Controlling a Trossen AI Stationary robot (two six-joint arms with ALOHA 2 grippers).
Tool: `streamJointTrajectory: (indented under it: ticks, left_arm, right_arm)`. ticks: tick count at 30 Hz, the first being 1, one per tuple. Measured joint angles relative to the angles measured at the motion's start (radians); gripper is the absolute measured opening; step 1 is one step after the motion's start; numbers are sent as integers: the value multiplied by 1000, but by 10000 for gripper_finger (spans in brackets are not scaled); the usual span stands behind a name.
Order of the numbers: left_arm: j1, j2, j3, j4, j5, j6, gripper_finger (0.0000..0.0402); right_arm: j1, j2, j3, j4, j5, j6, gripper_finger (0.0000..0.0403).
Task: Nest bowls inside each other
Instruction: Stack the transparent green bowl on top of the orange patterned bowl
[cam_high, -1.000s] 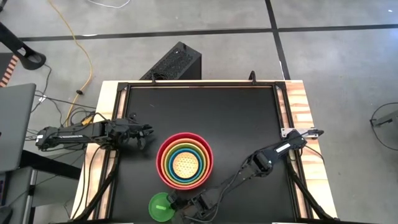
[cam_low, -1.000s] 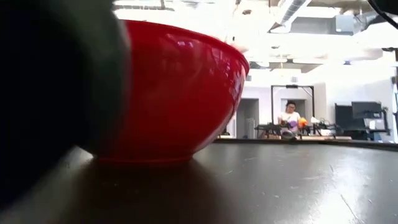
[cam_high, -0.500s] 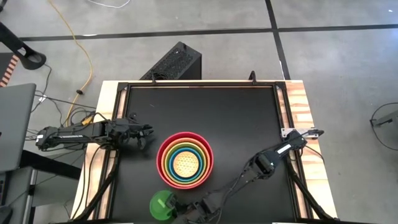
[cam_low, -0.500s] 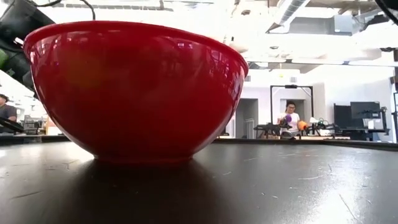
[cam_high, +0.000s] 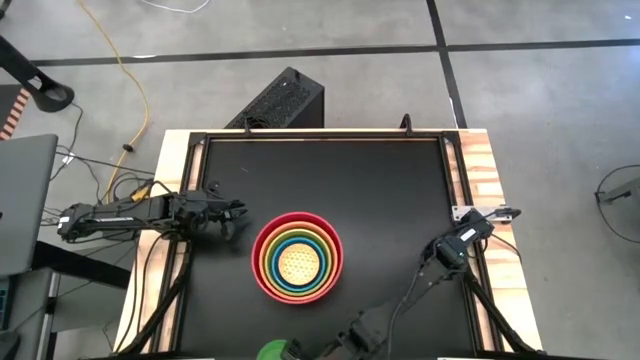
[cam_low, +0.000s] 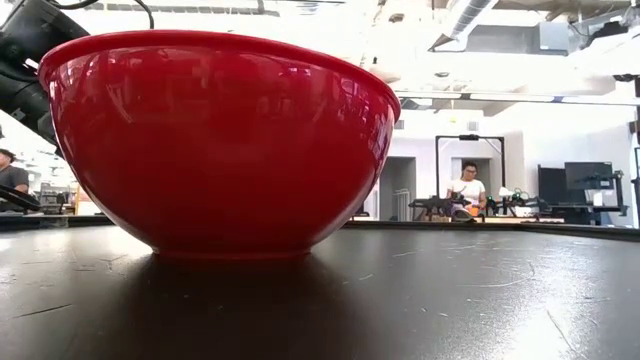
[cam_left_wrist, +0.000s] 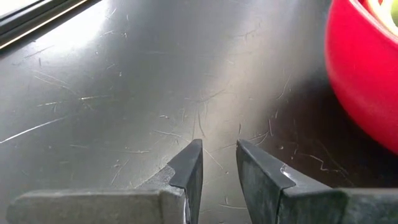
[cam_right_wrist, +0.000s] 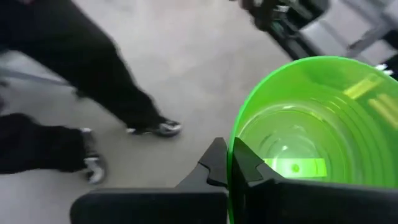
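Several bowls sit nested at the table's middle: a large red bowl (cam_high: 262, 240) (cam_low: 225, 140) on the outside, with orange, lime green, blue and a speckled tan one (cam_high: 298, 264) inside it. The smallest bright green bowl (cam_high: 275, 351) (cam_right_wrist: 311, 143) hangs at the near edge, and my right gripper (cam_high: 305, 350) (cam_right_wrist: 229, 155) is shut on it. My left gripper (cam_high: 228, 213) (cam_left_wrist: 217, 152) waits to the left of the stack, narrowly open over bare table. My right gripper pinches the green bowl's rim (cam_right_wrist: 234, 127) between its two fingers, one finger (cam_right_wrist: 245, 167) inside the bowl and one (cam_right_wrist: 214, 163) outside. The fingers come from the table's right side, slanting down. The bowl is lifted clear of the table, its hollow open to the wrist camera.
The black tabletop (cam_high: 380, 190) lies bare behind and to the right of the stack. A raised frame (cam_high: 320, 134) runs along its edges. A person's legs (cam_right_wrist: 93, 81) stand on the floor past the near edge, and another person (cam_low: 466, 190) sits far off in the room.
My right gripper has risen and drawn back toward the table's near edge, taking the green bowl off the table. The bowl, which stood on the table near the stack, now hangs clear at the near edge. It no longer blocks the low view.
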Motion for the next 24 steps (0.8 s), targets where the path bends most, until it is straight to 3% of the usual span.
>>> streamJointTrajectory:
  ticks: [15,19,24]
  left_arm:
    - [0,0,0,-1,0,0,87]
    - [0,0,0,-1,0,0,87]
    - [0,0,0,-1,0,0,87]
  right_arm:
    - [-58,-199,-1,-697,17,81,1]
    - [-71,-246,-1,-791,17,98,1]
    - [-82,-315,-2,-769,11,88,0]
